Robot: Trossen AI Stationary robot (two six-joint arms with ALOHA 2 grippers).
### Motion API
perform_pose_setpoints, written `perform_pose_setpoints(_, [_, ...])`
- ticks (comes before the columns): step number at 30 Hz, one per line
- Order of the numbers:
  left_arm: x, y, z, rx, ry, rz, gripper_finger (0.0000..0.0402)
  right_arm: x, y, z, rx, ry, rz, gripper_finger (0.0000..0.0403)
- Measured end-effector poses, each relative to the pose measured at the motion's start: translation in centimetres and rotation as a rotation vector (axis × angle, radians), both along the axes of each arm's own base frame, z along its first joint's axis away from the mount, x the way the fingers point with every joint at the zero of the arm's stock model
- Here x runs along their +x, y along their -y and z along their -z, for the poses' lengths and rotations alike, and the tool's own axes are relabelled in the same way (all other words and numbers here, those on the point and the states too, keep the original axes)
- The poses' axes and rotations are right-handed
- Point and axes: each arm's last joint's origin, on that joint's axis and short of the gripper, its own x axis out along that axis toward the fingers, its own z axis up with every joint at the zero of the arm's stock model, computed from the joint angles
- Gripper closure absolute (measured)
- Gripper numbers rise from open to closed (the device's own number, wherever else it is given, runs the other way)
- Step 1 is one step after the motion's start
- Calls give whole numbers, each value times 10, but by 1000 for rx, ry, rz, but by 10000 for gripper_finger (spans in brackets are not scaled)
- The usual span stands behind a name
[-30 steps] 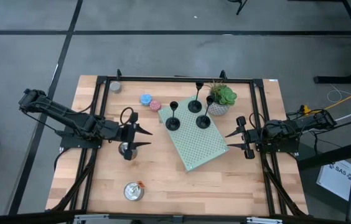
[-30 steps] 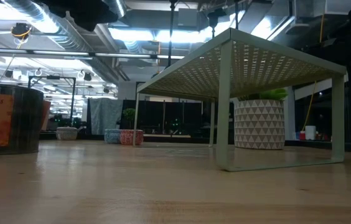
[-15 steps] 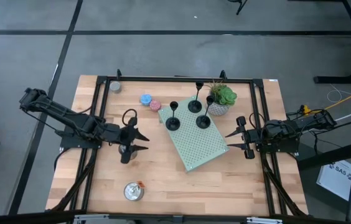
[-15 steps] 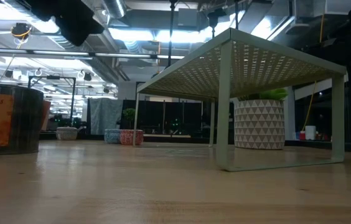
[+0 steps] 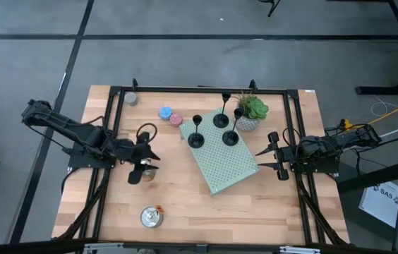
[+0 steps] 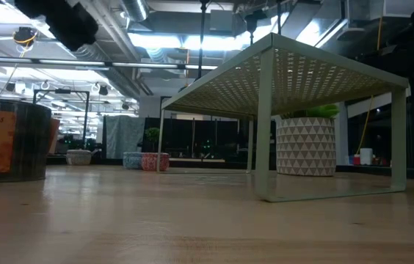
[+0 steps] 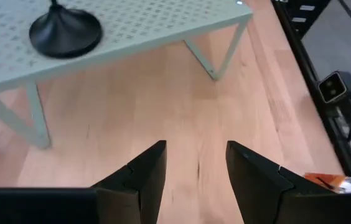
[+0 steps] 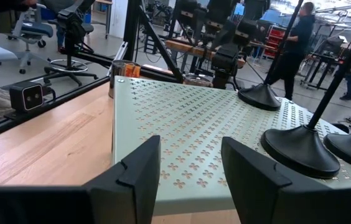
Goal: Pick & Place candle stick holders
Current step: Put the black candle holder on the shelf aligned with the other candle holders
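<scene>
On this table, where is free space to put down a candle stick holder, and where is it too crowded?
Bare wood lies between the silver tin and the green rack, along the near edge. The rack's near half is also free. Its far end is crowded: three candle stick holders beside the potted plant.

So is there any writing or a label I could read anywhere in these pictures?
"SA5": seems to be printed on the white sign on the floor off the table's right side; the smaller lines under it are too small to read.
Orange label on the tin at the left of the low view: it has pale lettering, too blurred and cut off to read.
Nothing else carries readable text.
</scene>
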Motion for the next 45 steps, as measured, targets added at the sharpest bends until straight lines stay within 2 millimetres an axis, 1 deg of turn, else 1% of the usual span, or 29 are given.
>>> perform_pose_setpoints(3, [-4,0,1,-83,-61,4,241,0,0,0,0,0,0,231])
perform_pose_setpoints(7, [-12,3,8,-226,-210,38,240,0,0,0,0,0,0,231])
perform_pose_setpoints(12, [-15,5,10,-338,-282,-35,219,0,0,0,0,-1,0,231])
perform_pose_setpoints(16, [-20,13,12,-331,-311,-14,192,0,0,0,0,-1,0,231])
perform_pose_setpoints(20, [-25,22,12,-287,-293,8,170,0,0,0,0,0,0,231])
perform_pose_setpoints(23, [-26,26,11,-216,-245,6,165,0,0,0,0,0,0,231])
perform_pose_setpoints(25, [-25,26,9,-150,-172,-7,165,0,0,0,0,0,0,231])
perform_pose_setpoints(28, [-17,28,1,-51,-16,-12,165,0,0,0,0,0,0,231])
perform_pose_setpoints(31, [-3,29,-9,71,151,-18,165,0,0,0,0,0,0,231])
perform_pose_setpoints(33, [8,29,-14,140,243,-56,165,0,0,0,0,0,0,231])
perform_pose_setpoints(35, [19,25,-16,184,297,-128,165,0,0,0,0,0,0,231])
perform_pose_setpoints(38, [39,14,-15,180,346,-246,165,0,0,0,0,0,0,231])
perform_pose_setpoints(42, [66,-8,-7,182,367,-362,172,0,0,0,0,0,0,231])
perform_pose_setpoints(45, [80,-25,-3,187,384,-439,180,0,0,0,0,0,0,231])
